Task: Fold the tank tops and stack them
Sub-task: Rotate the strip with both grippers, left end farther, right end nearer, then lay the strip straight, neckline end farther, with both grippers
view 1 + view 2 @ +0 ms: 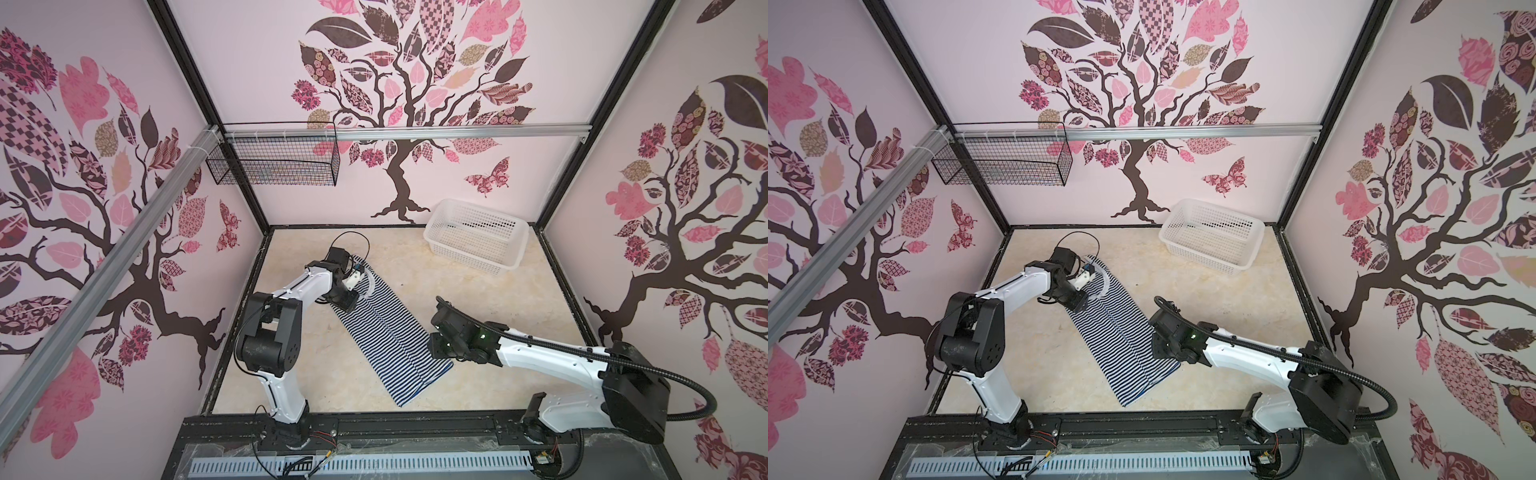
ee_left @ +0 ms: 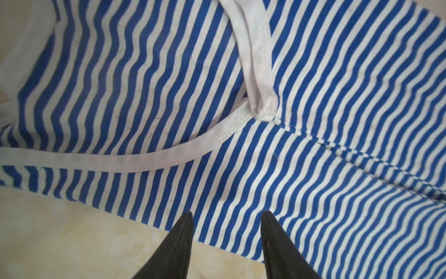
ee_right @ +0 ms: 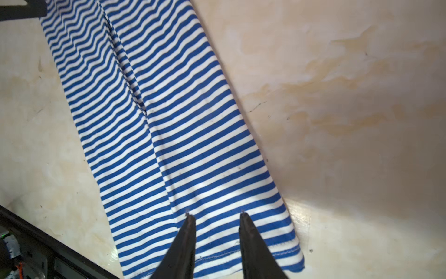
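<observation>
Table [image 1: 478, 311]: beige, marbled surface, bare around the garment.

Tank top [image 1: 386, 328]: one striped top is in view. It lies flat at the centre of the table in both top views [image 1: 1121, 332], folded lengthwise into a long narrow strip. Two flaps meet along a line down its middle. The strap end points to the far left and the hem end to the near right.

White basket [image 1: 465, 253]: stands at the far right corner, well apart from the top.

Wire basket [image 1: 274, 162]: hangs on the back wall, upper left.

Left gripper [image 2: 226, 212]: positioned at the strip's long edge near the strap end, just past the white armhole trim [image 2: 169, 154]. Jaws stand spread, with flat cloth showing between the tips; nothing is pinched.

Right gripper [image 3: 216, 213]: positioned over the right flap just inside the hem. Jaws stand apart with tips above the cloth; stripes lie flat between them.
</observation>
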{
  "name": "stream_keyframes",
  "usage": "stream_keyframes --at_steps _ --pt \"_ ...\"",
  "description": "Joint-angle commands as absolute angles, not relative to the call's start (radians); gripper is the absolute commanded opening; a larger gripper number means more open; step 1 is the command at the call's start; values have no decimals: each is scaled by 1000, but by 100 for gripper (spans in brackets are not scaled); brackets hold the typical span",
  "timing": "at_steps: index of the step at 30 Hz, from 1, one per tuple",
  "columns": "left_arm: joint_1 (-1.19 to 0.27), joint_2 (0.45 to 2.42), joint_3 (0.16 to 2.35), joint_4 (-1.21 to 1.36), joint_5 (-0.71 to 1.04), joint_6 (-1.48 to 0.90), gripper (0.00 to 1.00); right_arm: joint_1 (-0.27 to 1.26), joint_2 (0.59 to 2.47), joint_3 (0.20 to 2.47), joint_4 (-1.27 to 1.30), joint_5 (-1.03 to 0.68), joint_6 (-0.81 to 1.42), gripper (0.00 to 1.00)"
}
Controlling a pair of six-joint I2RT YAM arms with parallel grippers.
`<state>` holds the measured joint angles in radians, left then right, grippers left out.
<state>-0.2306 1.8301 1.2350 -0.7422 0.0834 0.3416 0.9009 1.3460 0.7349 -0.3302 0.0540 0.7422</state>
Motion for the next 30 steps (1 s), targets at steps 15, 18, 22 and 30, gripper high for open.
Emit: stream_keyframes --at_steps 15,18,22,30 --pt "-232 1936 1258 -740 51 342 48 902 1443 669 -263 9 747 28" --pt "-232 1961 1272 -744 49 345 48 902 1442 656 -257 5 754 28" --pt "-232 2012 1328 -767 51 353 46 902 1433 631 -228 -19 777 28" --pt "-235 2169 1564 -848 3 366 44 946 1444 613 -187 -43 842 28"
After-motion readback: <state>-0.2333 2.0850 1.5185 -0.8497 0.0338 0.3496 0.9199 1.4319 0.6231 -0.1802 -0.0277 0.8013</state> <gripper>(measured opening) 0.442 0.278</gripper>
